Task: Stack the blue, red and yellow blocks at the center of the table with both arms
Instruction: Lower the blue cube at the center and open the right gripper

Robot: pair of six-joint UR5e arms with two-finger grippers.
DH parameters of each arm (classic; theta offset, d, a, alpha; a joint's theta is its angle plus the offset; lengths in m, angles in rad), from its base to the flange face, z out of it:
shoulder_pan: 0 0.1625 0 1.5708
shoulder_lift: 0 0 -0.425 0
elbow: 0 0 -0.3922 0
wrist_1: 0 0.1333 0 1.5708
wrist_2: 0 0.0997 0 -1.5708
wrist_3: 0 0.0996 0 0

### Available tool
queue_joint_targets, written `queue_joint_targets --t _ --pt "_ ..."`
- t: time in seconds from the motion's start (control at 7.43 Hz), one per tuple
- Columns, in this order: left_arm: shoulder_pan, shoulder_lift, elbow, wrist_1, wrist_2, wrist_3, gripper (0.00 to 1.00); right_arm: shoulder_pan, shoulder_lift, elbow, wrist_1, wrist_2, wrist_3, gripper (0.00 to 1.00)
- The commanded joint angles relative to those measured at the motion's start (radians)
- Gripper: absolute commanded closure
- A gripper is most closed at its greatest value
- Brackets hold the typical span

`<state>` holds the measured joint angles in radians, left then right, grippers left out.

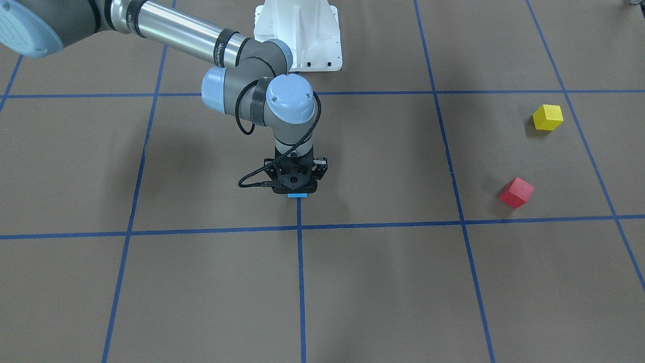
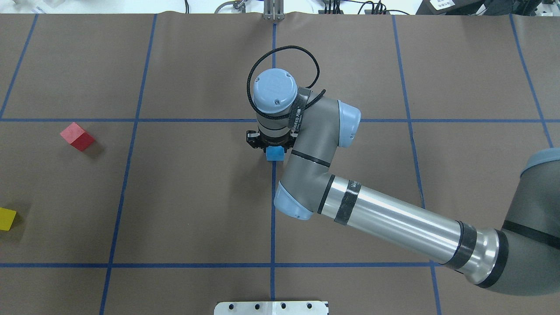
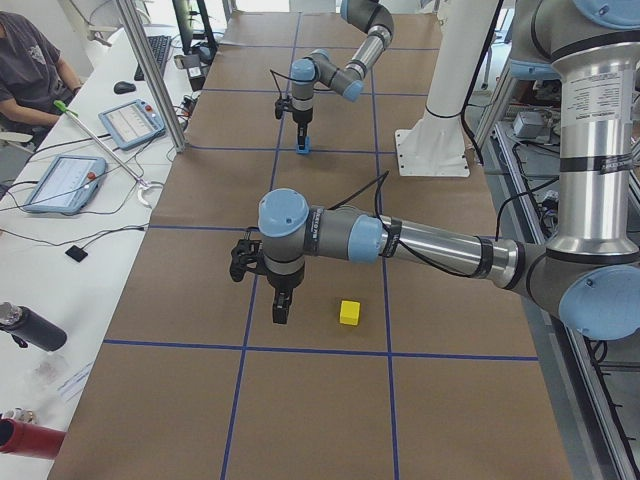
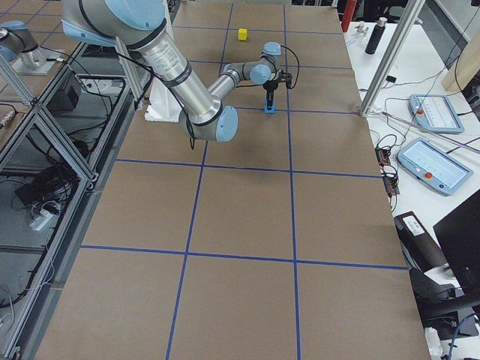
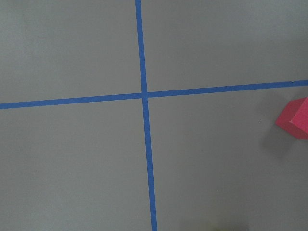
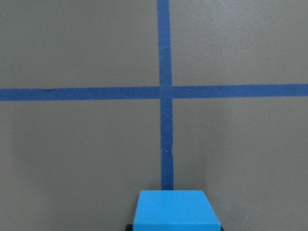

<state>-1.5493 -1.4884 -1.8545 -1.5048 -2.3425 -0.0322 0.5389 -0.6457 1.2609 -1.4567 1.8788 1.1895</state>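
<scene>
Blue block [image 2: 274, 153] pinched in right claw [image 1: 297, 187] at desk [image 2: 197, 197] centre, on a tape line [image 2: 273, 205]. Red block [image 1: 516, 192], yellow block [image 1: 547, 117] apart at robot's left; left claw [image 3: 281, 312] near them, empty, open or shut cannot tell.

blue block [image 1: 297, 194]: mostly under right gripper [image 1: 296, 185] | yellow block [image 2: 6, 218]: edge-cropped

Table [image 1: 201, 292]: red blk [image 1: 516, 192], yellow blk [image 1: 547, 117]

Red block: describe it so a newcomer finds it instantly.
On the wide brown table gridded with blue tape, look to the robot's left side. Two small matte cubes lie there: the red cube is the one farther from the robot, the bright yellow cube nearer.
</scene>
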Motion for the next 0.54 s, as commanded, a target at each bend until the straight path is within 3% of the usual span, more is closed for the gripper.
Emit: queue_joint_targets --t 0.0,0.4 --pt "0.000 0.000 -0.002 0.000 0.000 0.000 0.00 0.000 0.001 0.000 0.004 -0.006 -0.002 0.01" --pt "0.008 -0.003 0.000 -0.006 -0.001 -0.053 0.00 0.016 0.018 0.023 0.003 0.011 -0.004 0.01"
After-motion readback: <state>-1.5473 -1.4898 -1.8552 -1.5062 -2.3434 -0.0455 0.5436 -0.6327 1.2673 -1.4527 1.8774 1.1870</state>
